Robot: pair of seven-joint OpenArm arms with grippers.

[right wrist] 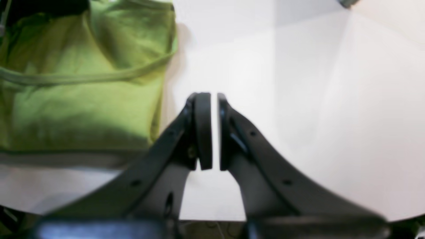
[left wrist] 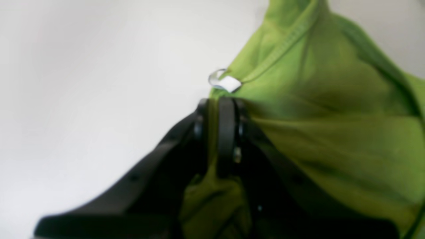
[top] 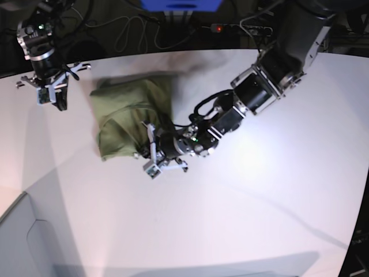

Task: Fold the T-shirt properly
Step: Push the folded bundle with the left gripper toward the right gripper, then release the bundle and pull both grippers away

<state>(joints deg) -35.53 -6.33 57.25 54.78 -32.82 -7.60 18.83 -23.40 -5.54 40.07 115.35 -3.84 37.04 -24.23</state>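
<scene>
The olive-green T-shirt (top: pixel 130 109) lies bunched and partly folded on the white table (top: pixel 259 190), left of centre in the base view. My left gripper (top: pixel 151 151) reaches in from the right and is shut on the shirt's near edge. In the left wrist view the fingers (left wrist: pixel 226 132) pinch green cloth (left wrist: pixel 332 99) just below the small white neck label (left wrist: pixel 229 83). My right gripper (top: pixel 53 97) hovers at the table's far left, apart from the shirt. In the right wrist view it (right wrist: pixel 214 129) holds nothing, its jaws almost together with a thin slit, and the shirt (right wrist: pixel 83 83) lies to its left.
Cables and a power strip with a red light (top: pixel 216 27) lie beyond the table's far edge. A blue object (top: pixel 181 4) stands at the back. A grey box-like object stands at the lower left.
</scene>
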